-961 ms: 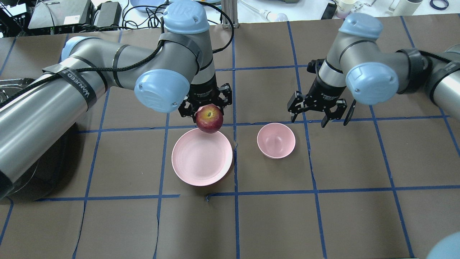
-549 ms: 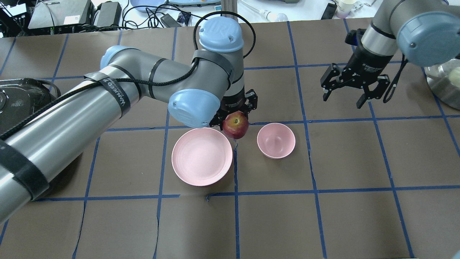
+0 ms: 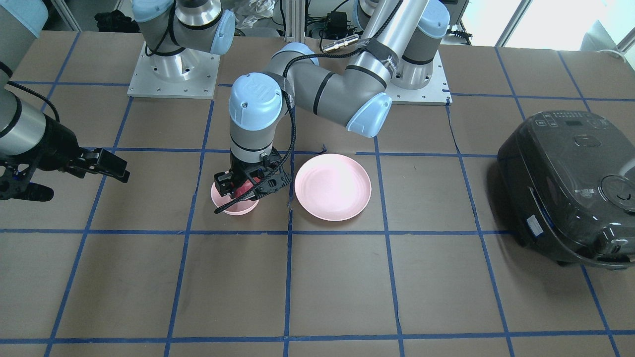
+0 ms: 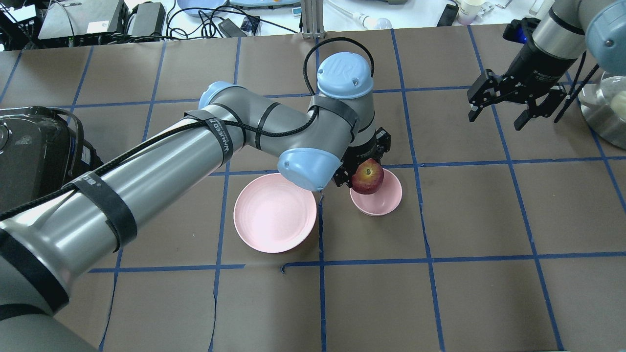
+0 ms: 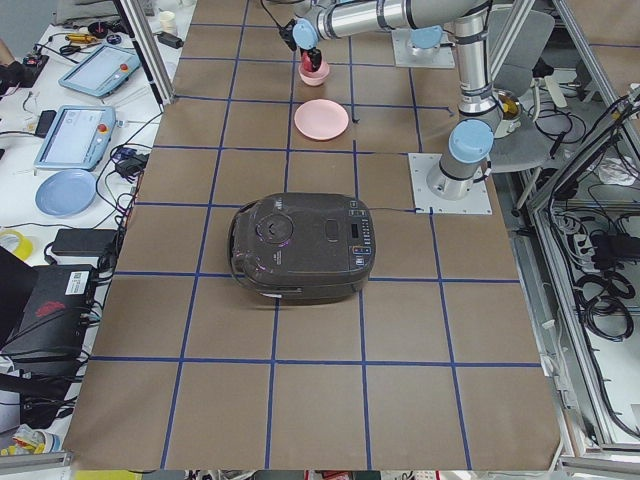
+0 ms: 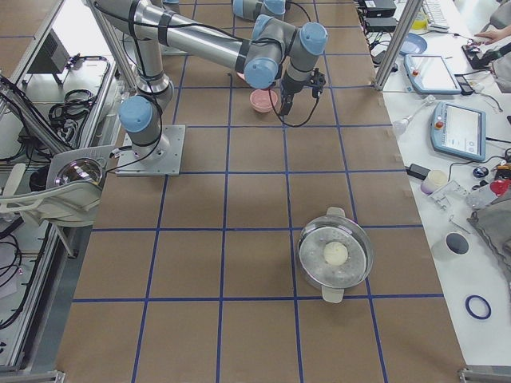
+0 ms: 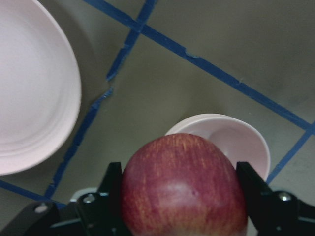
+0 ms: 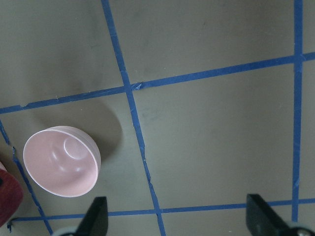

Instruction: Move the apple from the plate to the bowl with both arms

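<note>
The red apple (image 4: pixel 368 178) is held in my left gripper (image 4: pixel 366 171), which is shut on it. It hangs just above the back-left rim of the small pink bowl (image 4: pixel 380 203). In the left wrist view the apple (image 7: pixel 184 189) sits between the black fingers (image 7: pixel 106 199), with the bowl (image 7: pixel 241 140) just beyond it. The wide pink plate (image 4: pixel 275 212) lies bare to the bowl's left. My right gripper (image 4: pixel 495 120) is open and holds nothing, far back and to the right of the bowl. The front-facing view shows the left gripper (image 3: pixel 246 187) over the bowl (image 3: pixel 232 206).
A black rice cooker (image 3: pixel 570 188) stands at the table's left end and also shows in the overhead view (image 4: pixel 29 146). A metal pot (image 4: pixel 606 112) with a pale round thing in it stands at the right edge. Blue tape lines grid the brown table.
My left arm has carried the apple rightward from over the plate's far rim to over the bowl. My right arm has pulled back and to the right, still open.
</note>
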You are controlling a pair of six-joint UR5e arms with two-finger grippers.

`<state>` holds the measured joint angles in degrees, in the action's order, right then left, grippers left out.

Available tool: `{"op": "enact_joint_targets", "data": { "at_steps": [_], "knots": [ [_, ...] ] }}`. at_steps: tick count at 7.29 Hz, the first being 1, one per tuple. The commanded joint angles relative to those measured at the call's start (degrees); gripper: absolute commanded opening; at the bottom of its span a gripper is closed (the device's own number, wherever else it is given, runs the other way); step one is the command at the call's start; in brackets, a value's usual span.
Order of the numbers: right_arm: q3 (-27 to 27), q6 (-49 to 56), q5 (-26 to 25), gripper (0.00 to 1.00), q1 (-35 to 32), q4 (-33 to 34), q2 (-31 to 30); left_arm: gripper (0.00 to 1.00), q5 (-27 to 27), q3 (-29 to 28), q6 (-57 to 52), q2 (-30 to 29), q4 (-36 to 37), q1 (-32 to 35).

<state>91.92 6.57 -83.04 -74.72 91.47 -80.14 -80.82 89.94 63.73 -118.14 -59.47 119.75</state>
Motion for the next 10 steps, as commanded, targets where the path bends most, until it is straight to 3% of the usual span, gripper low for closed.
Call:
{"op": "enact_joint_targets", "data": {
  "at_steps": [1, 3, 4, 5, 6, 10],
  "knots": [
    [-0.16, -0.59, -0.19, 1.0, 0.28, 1.16, -0.19, 0.11, 0.57, -0.11, 0.78, -1.74, 0.5, 1.01],
    [-0.16, -1.29, -5.44, 1.0, 0.28, 3.61, -0.63, 0.13, 3.74, -0.02, -0.1, -2.27, 0.5, 1.01],
    [-0.16, -1.29, -5.55, 1.0, 0.19, 3.71, -1.07, 0.26, 3.65, -0.02, -0.54, -2.27, 0.41, 0.93],
    [-0.16, -1.38, -5.64, 1.0, 0.19, 3.8, -1.42, 0.57, 3.22, 0.15, -3.15, -2.44, 0.32, 0.92],
    [-0.25, -3.21, -5.47, 1.0, 0.01, 3.8, -1.51, 0.99, 3.21, 0.15, -3.44, -2.62, 0.24, 1.01],
    [-0.07, -6.57, -7.14, 1.0, -0.25, 3.63, -2.39, 1.0, 3.13, -0.99, -7.97, 0.35, -1.08, -0.12]
  ]
}}
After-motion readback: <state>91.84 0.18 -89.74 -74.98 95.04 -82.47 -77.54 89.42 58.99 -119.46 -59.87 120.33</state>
